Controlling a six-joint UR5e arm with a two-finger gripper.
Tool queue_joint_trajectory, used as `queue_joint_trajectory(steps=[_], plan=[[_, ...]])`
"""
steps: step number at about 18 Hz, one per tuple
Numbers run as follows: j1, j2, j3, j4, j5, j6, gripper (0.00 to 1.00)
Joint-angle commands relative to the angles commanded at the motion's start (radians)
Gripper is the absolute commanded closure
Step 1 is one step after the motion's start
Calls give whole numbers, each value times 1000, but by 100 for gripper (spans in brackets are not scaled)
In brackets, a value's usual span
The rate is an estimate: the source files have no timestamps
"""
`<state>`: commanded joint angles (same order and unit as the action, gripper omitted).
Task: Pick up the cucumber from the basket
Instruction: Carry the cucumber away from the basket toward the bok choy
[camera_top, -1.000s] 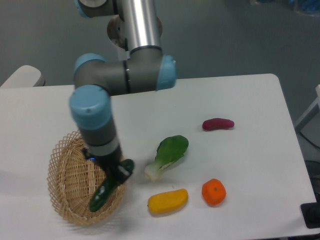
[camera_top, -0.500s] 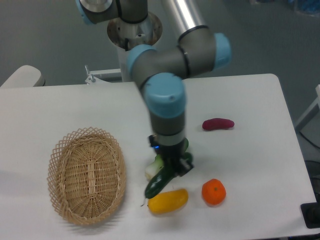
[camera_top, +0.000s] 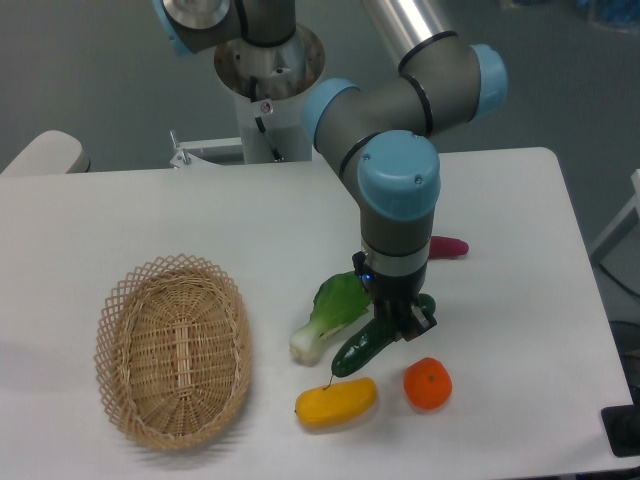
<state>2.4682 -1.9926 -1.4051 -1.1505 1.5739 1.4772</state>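
The dark green cucumber (camera_top: 362, 350) hangs tilted in my gripper (camera_top: 403, 319), out of the basket and over the table to its right, between the bok choy and the orange. The gripper is shut on the cucumber's upper right end. The oval tan wicker basket (camera_top: 172, 348) sits at the left of the table with nothing inside it.
A light-green bok choy (camera_top: 328, 313) lies just left of the cucumber. A yellow fruit (camera_top: 336, 401) lies below it and an orange (camera_top: 427, 384) to its lower right. A purple vegetable (camera_top: 449, 247) is partly hidden behind my arm.
My gripper has carried the cucumber out of the basket and rightward across the table, past the bok choy. The basket now holds nothing.
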Motion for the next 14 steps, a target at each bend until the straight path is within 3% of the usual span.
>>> queue_joint_trajectory(steps=[14], plan=[[8,6,9,0,-5,23,61]])
